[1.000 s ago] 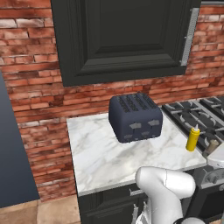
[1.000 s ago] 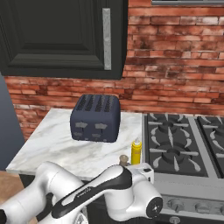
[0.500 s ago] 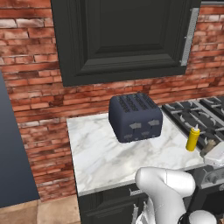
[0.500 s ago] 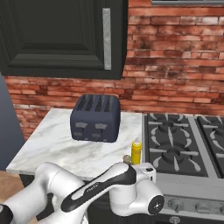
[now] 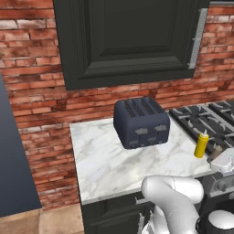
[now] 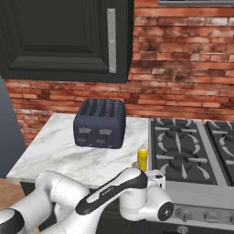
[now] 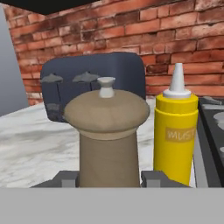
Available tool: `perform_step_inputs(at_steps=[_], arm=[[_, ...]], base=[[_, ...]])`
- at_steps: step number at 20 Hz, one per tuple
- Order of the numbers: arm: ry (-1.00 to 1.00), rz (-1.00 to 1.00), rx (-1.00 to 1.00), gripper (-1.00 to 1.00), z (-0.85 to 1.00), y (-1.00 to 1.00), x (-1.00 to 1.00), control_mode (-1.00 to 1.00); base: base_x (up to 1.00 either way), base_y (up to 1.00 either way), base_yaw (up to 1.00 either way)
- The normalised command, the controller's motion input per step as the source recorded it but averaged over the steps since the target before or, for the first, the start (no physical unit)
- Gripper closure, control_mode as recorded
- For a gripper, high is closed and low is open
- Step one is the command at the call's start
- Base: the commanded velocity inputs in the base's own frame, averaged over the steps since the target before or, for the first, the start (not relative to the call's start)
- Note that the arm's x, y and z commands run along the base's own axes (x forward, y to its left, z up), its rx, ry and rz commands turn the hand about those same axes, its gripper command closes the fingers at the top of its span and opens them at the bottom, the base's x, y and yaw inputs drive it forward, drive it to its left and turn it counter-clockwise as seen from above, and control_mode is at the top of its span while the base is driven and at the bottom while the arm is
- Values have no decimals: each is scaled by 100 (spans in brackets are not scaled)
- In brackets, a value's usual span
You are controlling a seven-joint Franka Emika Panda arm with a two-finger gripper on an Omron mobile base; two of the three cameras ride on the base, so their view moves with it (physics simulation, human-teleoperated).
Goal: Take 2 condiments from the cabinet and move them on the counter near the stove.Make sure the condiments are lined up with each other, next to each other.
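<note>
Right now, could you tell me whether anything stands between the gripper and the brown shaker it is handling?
Nothing does. In the hand view the gripper is shut on the shaker, a finger at each side of its base. The yellow bottle stands beside it, with the toaster behind.

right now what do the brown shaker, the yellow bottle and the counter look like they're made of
Brown shaker: looks like matte wood, tan and dull, with a pale, possibly metal knob on top.
Yellow bottle: likely smooth plastic, evenly yellow with a soft sheen and a white pointed nozzle.
Counter: seems polished marble, white with grey veins.
</note>
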Motion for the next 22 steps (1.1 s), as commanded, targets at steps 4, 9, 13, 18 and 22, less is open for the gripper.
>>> perform_step_inputs(at_steps=[4, 9, 13, 18, 22], arm=[[0, 0, 0, 100, -19, -8, 18, -100], [0, 0, 0, 100, -16, -9, 19, -100], [0, 0, 0, 100, -15, -10, 21, -100], [0, 0, 0, 100, -15, -10, 25, -100], [0, 0, 0, 100, -17, -10, 23, -100]], base=[[0, 0, 0], [0, 0, 0], [0, 0, 0], [0, 0, 0], [0, 0, 0]])
